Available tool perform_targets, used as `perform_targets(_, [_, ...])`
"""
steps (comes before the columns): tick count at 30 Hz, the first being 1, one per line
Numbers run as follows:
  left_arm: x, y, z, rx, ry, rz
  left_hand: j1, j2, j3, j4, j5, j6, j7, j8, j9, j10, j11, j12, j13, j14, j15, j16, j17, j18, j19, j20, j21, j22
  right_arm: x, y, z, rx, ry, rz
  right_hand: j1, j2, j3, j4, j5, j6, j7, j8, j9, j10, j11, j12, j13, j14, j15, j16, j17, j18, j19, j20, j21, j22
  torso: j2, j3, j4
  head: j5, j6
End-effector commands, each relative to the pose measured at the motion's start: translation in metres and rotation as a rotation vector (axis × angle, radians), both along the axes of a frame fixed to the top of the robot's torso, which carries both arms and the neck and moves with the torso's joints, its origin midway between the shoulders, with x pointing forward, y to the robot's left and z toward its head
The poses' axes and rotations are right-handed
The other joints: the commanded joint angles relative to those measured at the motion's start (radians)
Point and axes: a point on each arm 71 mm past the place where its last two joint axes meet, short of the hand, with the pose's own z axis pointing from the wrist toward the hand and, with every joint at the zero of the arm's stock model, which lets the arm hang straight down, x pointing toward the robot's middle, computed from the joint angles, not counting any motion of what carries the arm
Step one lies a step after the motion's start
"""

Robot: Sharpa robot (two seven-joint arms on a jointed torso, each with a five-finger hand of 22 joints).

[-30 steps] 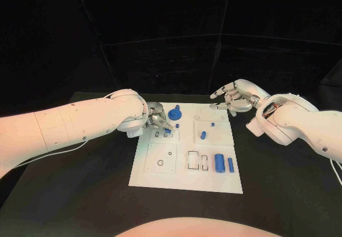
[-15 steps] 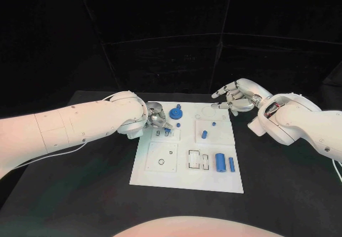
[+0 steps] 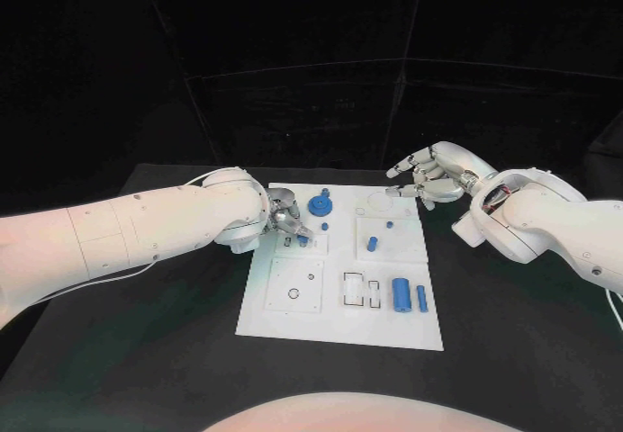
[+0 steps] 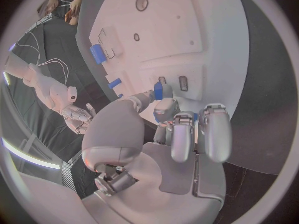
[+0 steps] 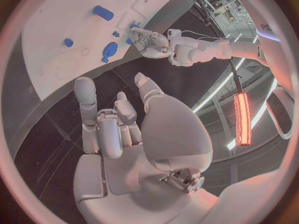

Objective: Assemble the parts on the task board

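Black surface with white task board (image 3: pixel 340 315) at centre; left hand (image 3: pixel 284 222) pinching a small blue part (image 4: pixel 158 90) over the board's far-left slots, right hand (image 3: pixel 434 175) partly curled and idle beyond the far edge; insertion step, apparently needing alignment before pressing down.

Two arms are seen, both covered in smooth white rounded shells; the left arm (image 3: pixel 143 229) is built of thick cylindrical segments with small dark screw holes; a thin white cable is hung under it; the right arm (image 3: pixel 552 225) is shaped the same, with reddish wiring visible in a gap at the wrist; each arm is ended by a silver metallic hand, the left hand (image 3: pixel 285 222) and the right hand (image 3: pixel 435 174), with pale rounded finger pads.
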Motion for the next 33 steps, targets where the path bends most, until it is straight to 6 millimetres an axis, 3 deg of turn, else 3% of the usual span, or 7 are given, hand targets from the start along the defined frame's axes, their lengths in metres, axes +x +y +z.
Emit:
perform_targets(1, [-0.0006, -0.0009, -0.0007, 0.026, 0.009, -0.025, 0.002, 0.01, 0.161, -0.156, 0.007, -0.006, -0.004, 0.007, 0.001, 0.004, -0.003, -0.004, -0.002, 0.106, 0.003, 0.003, 0.263, -0.012, 0.024, 0.003, -0.003, 0.029, 0.0, 0.0013, 0.0012, 0.003, 0.0, 0.008, 0.012, 0.0, -0.004, 0.0, 0.004, 0.002, -0.003, 0.004, -0.001, 0.001, -0.007, -0.005, -0.002, 0.048, -0.006, -0.005, 0.004, 0.014, -0.002, -0.002, -0.003, -0.002, 0.0, -0.0003, 0.0008, 0.001, -0.001])
perform_targets(33, [-0.0028, -0.0008, -0.0035, 0.056, 0.039, -0.055, -0.02, -0.013, 0.155, -0.165, 0.003, 0.001, -0.011, 0.023, 0.012, 0.015, -0.008, 0.011, 0.01, 0.106, -0.001, 0.003, 0.263, -0.013, 0.026, 0.001, -0.001, 0.035, -0.0002, 0.0015, 0.0012, 0.003, 0.0, 0.01, 0.011, 0.001, -0.006, 0.002, 0.006, 0.001, -0.003, 0.007, -0.002, 0.001, -0.007, -0.005, -0.003, 0.048, -0.006, -0.005, 0.004, 0.014, -0.002, -0.003, -0.006, -0.005, 0.0, 0.0, -0.0003, 0.002, -0.007])
